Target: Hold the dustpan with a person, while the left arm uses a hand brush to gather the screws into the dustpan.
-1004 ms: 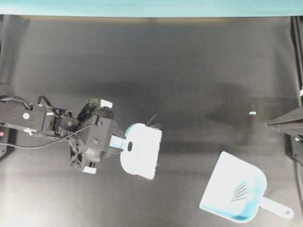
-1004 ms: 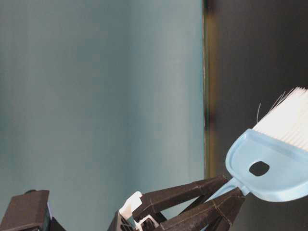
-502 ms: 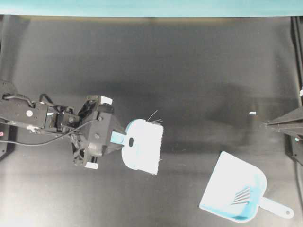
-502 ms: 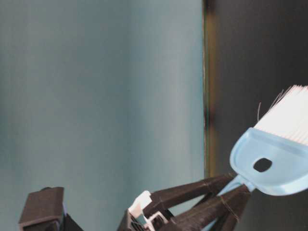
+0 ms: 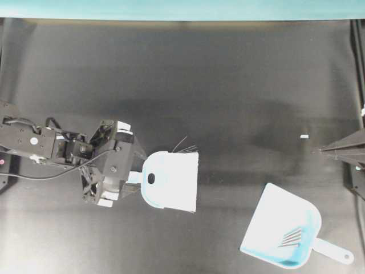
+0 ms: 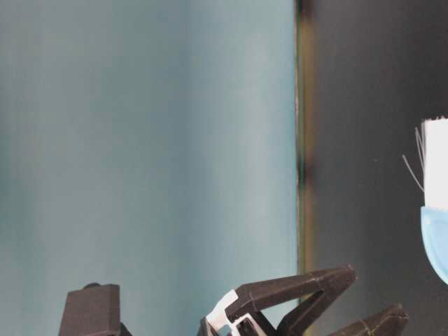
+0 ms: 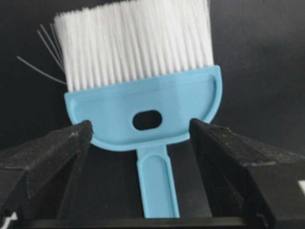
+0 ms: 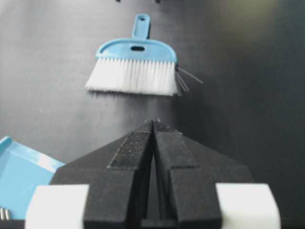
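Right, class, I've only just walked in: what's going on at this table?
The left claw stands open around the brush handle, no longer gripping; the brush lies on the black table. The screws sit inside the dustpan at lower right. The right claw is shut and holds nothing. No person's hand is in view.

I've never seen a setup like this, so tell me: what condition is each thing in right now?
Brush: lying flat on the table, handle between the left tool's fingers, not gripped.
Left tool: open, fingers clear of the brush.
Right tool: shut, empty.
Dustpan: flat on the table, nobody holding it.
Screws: inside the dustpan.
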`<act>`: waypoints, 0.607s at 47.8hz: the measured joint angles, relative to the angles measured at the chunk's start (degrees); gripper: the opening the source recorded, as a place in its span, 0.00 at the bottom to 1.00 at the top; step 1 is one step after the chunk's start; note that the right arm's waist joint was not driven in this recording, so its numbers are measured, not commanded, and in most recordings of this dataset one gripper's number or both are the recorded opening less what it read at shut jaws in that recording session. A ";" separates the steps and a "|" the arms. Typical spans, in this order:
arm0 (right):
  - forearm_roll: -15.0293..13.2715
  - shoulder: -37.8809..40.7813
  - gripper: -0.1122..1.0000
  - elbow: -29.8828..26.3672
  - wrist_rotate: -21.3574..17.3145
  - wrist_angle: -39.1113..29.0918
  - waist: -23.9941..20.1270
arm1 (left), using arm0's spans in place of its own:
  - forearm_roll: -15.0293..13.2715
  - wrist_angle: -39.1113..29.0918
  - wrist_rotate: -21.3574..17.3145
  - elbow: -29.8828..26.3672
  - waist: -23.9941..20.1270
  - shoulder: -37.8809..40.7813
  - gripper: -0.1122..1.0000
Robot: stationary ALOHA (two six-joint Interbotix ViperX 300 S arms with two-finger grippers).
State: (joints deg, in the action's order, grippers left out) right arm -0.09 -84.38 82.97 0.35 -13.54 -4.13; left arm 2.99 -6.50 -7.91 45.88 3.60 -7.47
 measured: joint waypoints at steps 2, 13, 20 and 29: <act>-0.09 0.00 0.09 0.00 0.00 0.00 0.00 | 0.00 0.09 0.00 0.00 0.00 -0.18 0.82; -0.09 0.00 0.09 0.00 0.00 0.00 0.00 | -0.09 5.98 0.09 1.41 -0.18 -5.80 0.82; 0.00 0.00 0.09 0.00 0.00 0.00 0.00 | -0.09 11.16 0.00 4.75 -0.62 -12.04 0.82; -0.09 -0.09 0.09 0.00 0.00 0.00 0.00 | 0.00 17.67 0.09 10.55 -1.14 -21.01 0.82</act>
State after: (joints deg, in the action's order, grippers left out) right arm -0.18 -84.46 82.97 0.35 -13.54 -4.13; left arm 2.99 11.16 -7.82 56.43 2.46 -28.48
